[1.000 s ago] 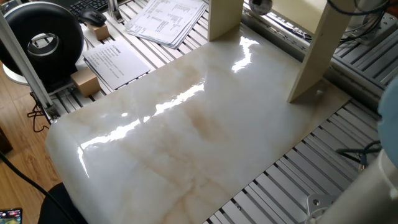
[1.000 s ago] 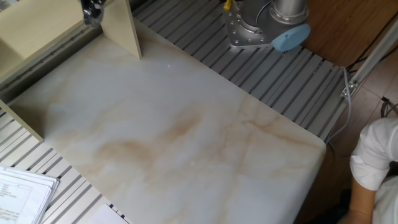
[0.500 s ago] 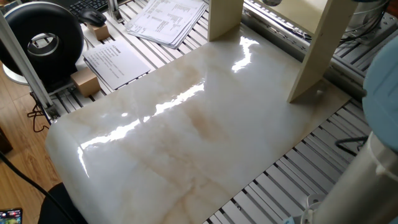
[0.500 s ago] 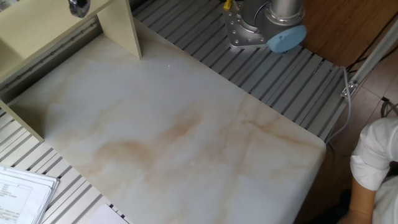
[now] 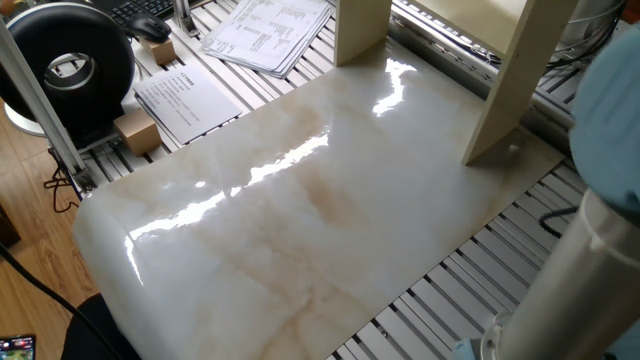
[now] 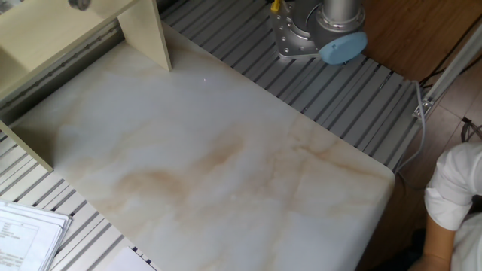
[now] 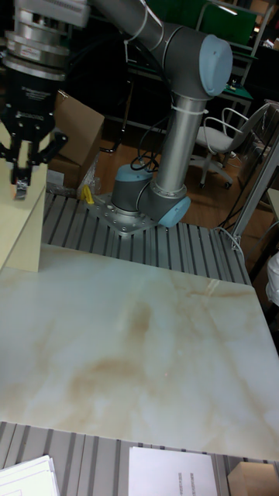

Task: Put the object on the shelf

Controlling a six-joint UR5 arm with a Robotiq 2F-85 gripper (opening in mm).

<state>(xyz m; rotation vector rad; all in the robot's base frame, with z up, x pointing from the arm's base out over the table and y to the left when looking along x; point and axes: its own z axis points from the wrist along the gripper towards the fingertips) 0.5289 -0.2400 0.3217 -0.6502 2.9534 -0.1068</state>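
In the tall fixed view my gripper hangs at the top left, just above the pale beige shelf. Its fingers are drawn together on a tiny pale silver piece, the object, which is too small to make out in detail. The other fixed view shows only a grey blur of the gripper's body at the top edge, over the shelf's board beside an upright panel. One fixed view shows the shelf's upright panels, with the gripper and the object out of frame there.
A glossy marble slab covers the table. A big black spool, printed papers and a small brown box lie along the left. The arm's base stands behind the slab. A person's white sleeve shows at the right edge.
The gripper has moved further along over the shelf, sliding left toward the frame's edge in the other fixed view. The arm's blue joint has swung further into one fixed view at the right.
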